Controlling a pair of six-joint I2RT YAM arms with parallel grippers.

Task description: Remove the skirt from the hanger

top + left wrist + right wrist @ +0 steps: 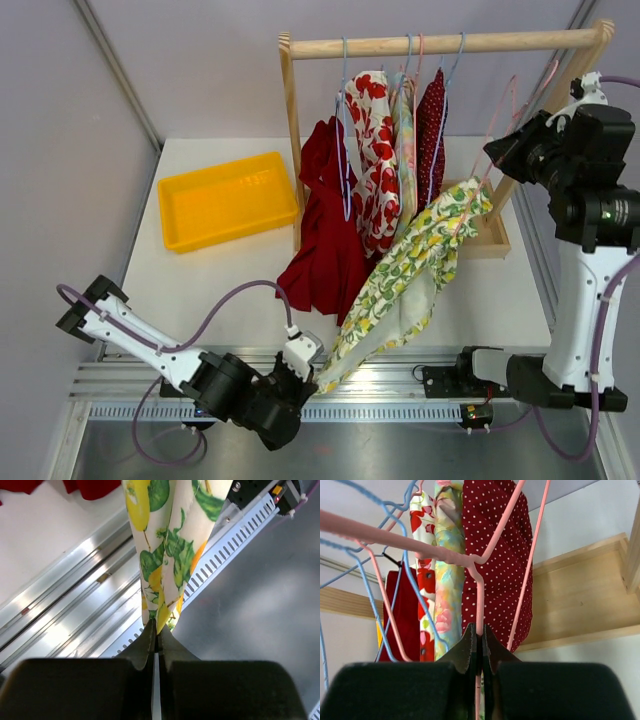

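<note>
- Pale grey walls behind a white bench (200, 290), with metal rails (110, 390) along its near edge and both arm bases bolted there.
- At the back of the bench, a wooden rack (440, 44), its top rail hung with garments on blue and pink wire hangers.
- Drawn out from the rack in a long diagonal, the lemon-print skirt (410, 270): upper end beside the right arm at the rack's right side, lower end down over the rails at the near edge.
- Just left of the skirt, a dark red garment (325, 240) drooping onto the bench.
- Next along the rail, a white piece with red flowers (372, 150), a pastel floral piece (405, 135) and a maroon dotted piece (432, 125), all hanging close together.
- Well apart at the bench's left rear, a yellow tray (228, 200).
- Left tool (155, 630) low over the rails, fingers pressed together on the skirt's bottom edge, cloth rising taut from the pinch.
- Right tool (478, 632) raised beside the rack's right post, fingers clamped tight on a thin wire of the pink hanger (445, 554), hanger tilted off level.
- Unclear from any view whether the skirt's top is fastened to that hanger or only draped against it.
</note>
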